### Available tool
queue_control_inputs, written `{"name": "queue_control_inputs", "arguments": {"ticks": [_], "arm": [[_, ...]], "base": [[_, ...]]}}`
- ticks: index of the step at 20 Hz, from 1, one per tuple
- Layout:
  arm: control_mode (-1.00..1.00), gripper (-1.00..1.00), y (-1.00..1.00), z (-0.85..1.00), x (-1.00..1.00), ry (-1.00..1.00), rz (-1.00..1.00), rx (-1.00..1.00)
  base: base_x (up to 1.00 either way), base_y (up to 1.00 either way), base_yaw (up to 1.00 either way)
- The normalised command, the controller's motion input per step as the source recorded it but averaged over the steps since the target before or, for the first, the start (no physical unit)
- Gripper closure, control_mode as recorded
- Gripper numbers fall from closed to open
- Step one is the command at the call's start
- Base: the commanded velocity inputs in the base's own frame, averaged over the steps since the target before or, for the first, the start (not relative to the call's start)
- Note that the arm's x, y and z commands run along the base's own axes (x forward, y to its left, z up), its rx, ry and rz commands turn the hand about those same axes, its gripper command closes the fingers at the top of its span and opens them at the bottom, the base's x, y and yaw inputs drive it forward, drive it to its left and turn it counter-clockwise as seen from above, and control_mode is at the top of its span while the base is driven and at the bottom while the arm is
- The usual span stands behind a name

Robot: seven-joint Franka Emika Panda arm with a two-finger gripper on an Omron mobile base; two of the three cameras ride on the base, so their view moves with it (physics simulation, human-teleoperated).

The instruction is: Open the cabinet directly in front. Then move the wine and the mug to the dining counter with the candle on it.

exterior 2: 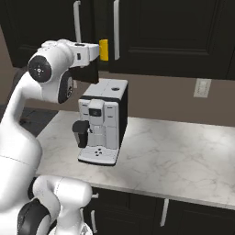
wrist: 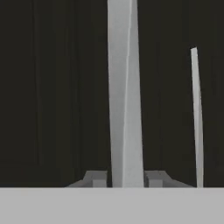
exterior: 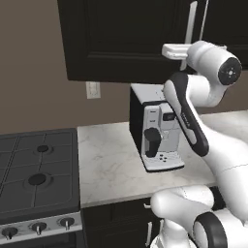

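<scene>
The cabinet [exterior: 121,38] is a dark wall unit above the counter with two tall doors. In the hand view my gripper [wrist: 126,177] is shut on the pale bar handle [wrist: 124,96] of the left door, one fingertip [wrist: 97,178] on each side of it. That handle [exterior: 191,29] rises just above my hand. The right door's handle [wrist: 197,118] stands beside it. A bright yellow patch, the mug [exterior 2: 104,49], shows in the narrow gap between the doors. The wine, the dining counter and the candle are out of view.
A black and white coffee machine [exterior: 155,131] stands on the marbled counter [exterior: 106,164] right under my hand. A gas stove [exterior: 36,174] joins the counter on the left. A wall socket [exterior: 92,89] sits below the cabinet.
</scene>
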Motion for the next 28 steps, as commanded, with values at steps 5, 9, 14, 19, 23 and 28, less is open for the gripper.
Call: {"name": "queue_control_inputs", "arguments": {"ticks": [5,9,14,19,23,28], "arm": [[-1.00,1.00,0.62,0.00,-0.85,0.06,-0.05,0.00],[-1.00,1.00,0.72,0.00,-0.84,0.07,-0.07,0.00],[-1.00,1.00,0.84,0.00,-0.78,0.09,-0.07,0.00],[-1.00,1.00,0.91,0.00,-0.75,0.08,-0.09,0.00],[-1.00,-1.00,0.72,-0.09,-0.57,0.05,-0.06,0.00],[-1.00,-1.00,0.11,-0.01,-0.07,0.01,0.00,-0.01]], "base": [[0.00,0.00,0.00],[0.00,0.00,0.00],[0.00,0.00,0.00],[0.00,0.00,0.00],[0.00,0.00,0.00],[0.00,0.00,0.00]]}}
